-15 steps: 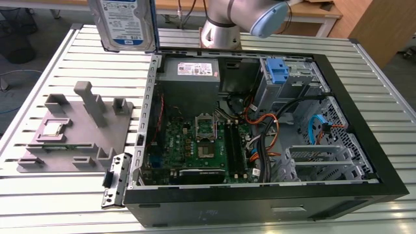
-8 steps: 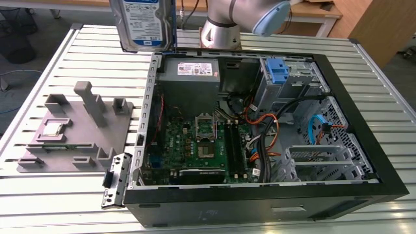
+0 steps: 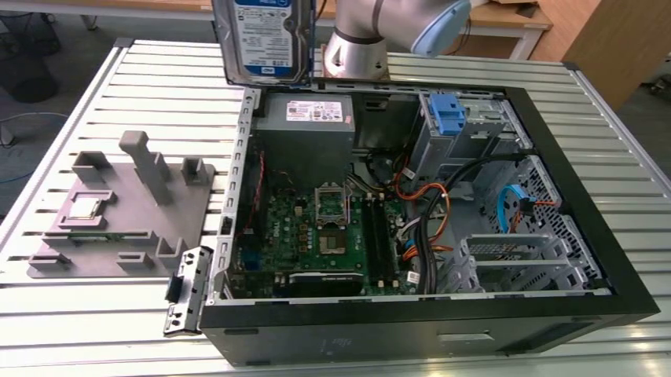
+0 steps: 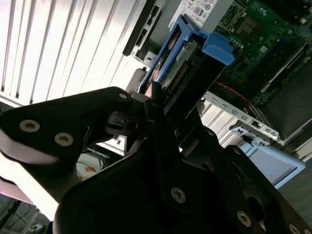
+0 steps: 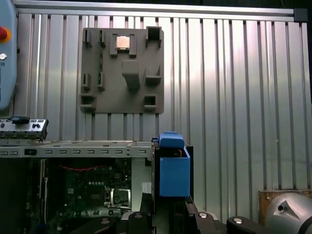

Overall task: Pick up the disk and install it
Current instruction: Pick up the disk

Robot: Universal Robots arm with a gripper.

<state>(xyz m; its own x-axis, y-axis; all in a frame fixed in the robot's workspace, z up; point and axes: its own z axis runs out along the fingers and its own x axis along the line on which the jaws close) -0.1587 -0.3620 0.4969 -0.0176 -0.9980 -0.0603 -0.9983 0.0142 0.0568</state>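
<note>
The disk [image 3: 264, 45] bore a white-and-blue label [image 3: 262, 23], the power-supply box [image 3: 304, 132] a white sticker [image 3: 317, 112]. No print on either could be read.

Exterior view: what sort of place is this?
Probably a robotics lab bench for PC assembly trials: an open computer case on a slatted metal table, a grey fixture plate beside it, and a robot arm holding the disk aloft.

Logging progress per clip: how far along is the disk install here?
Pickup looks done: the gripper is shut on the disk, held upright in the air by the open computer case. Installing remains: the disk is not yet inside the case.
</note>
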